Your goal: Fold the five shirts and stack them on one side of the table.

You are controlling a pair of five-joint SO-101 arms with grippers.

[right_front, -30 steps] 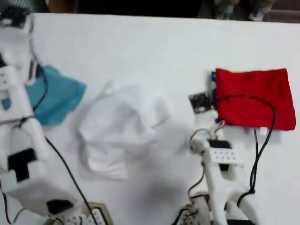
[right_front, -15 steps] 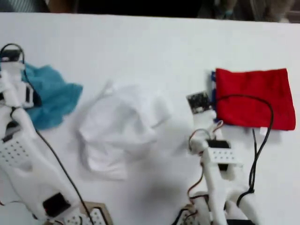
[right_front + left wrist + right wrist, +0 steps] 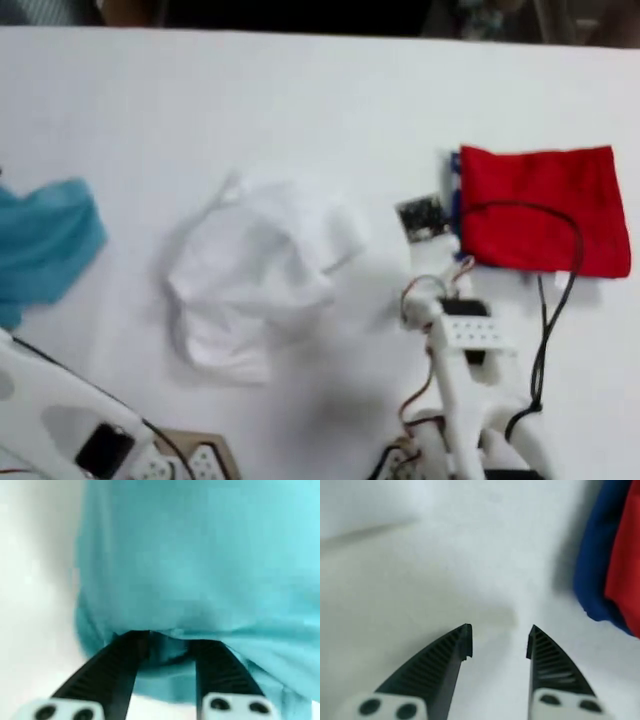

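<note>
The left claw [image 3: 170, 640] pinches a thin fold of the teal shirt [image 3: 45, 245] at the frame's left edge, which could slip free or slide off the counter [image 3: 300, 90]; the right claw [image 3: 500, 628] gapes empty beside the red shirt [image 3: 540, 205].

Wide gap between white shirt [image 3: 255, 275] and red shirt [image 3: 540, 210], cable [image 3: 545, 345] over latter

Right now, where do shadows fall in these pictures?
High view: soft shadow on the table along the white shirt. Right wrist view: dark shadow beside the blue shirt, fainter ahead of the right gripper. Left wrist view: shade in the teal shirt at the left gripper.
</note>
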